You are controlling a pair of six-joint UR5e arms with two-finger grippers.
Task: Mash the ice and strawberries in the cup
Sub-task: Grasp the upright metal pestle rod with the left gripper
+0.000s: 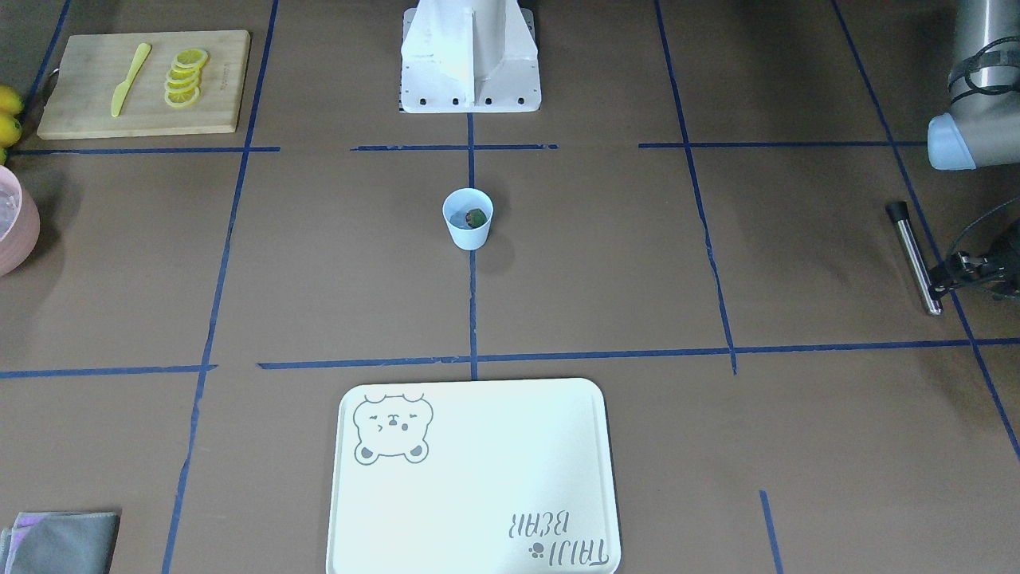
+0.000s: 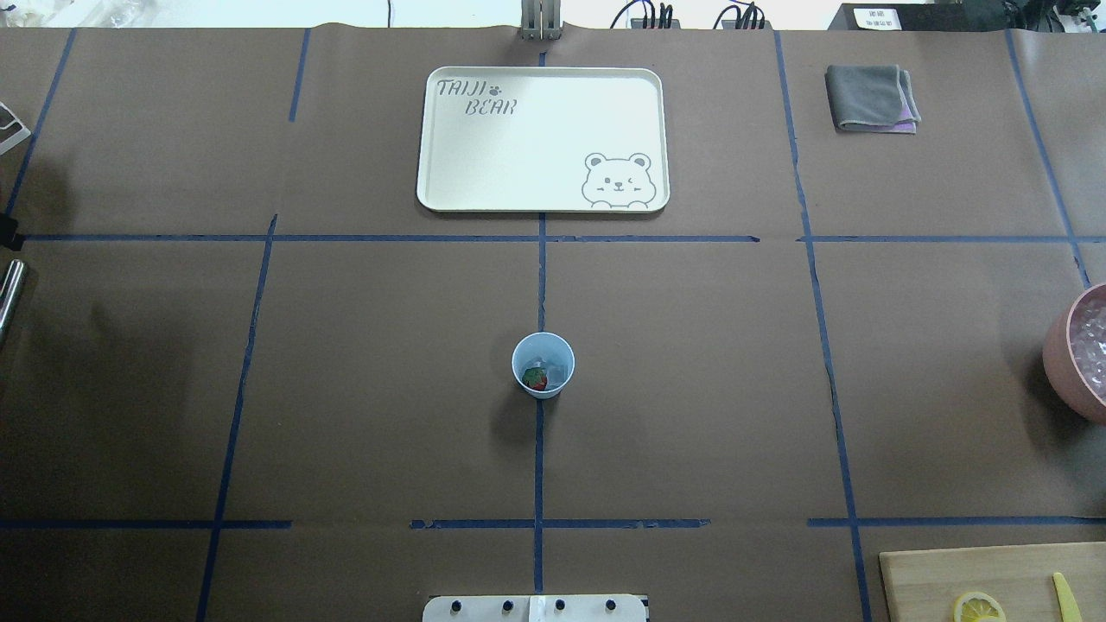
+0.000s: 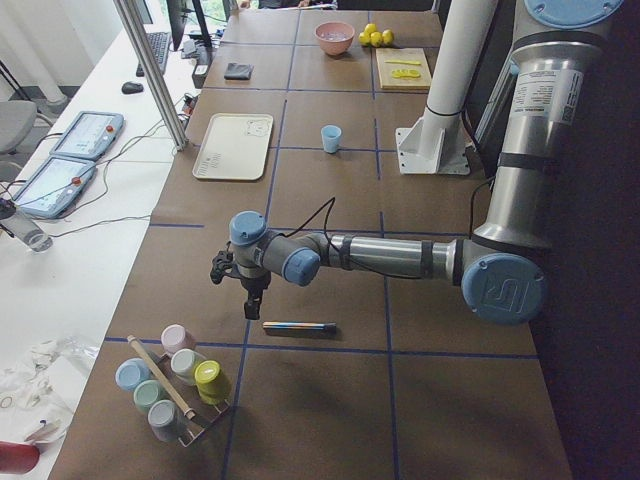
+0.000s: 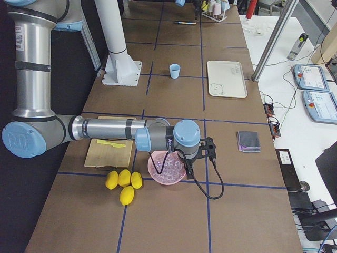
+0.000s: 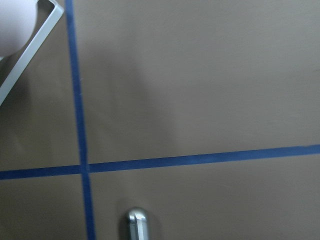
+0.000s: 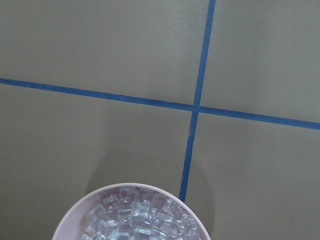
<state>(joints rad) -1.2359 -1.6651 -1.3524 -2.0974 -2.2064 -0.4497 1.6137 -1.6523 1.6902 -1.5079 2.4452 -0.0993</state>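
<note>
The light-blue cup (image 2: 543, 364) stands upright at the table's middle on a blue tape line; it also shows in the front-facing view (image 1: 468, 219). Inside it lie the red strawberry (image 2: 536, 378) with its green cap and a clear ice cube (image 2: 556, 366). My left gripper (image 1: 948, 277) hangs at the far left end of the table, just above a metal rod with a black tip (image 1: 915, 257); I cannot tell if it is open. My right gripper (image 4: 196, 161) hovers by the pink bowl (image 4: 166, 169) at the far right end; its jaws are unclear. Both are far from the cup.
A white bear tray (image 2: 543, 138) lies beyond the cup. The pink bowl (image 6: 132, 215) is full of ice cubes. A cutting board (image 1: 143, 84) holds lemon slices and a yellow knife. Lemons (image 4: 124, 182), a grey cloth (image 2: 871, 98) and a rack of small cups (image 3: 175, 385) sit at the edges.
</note>
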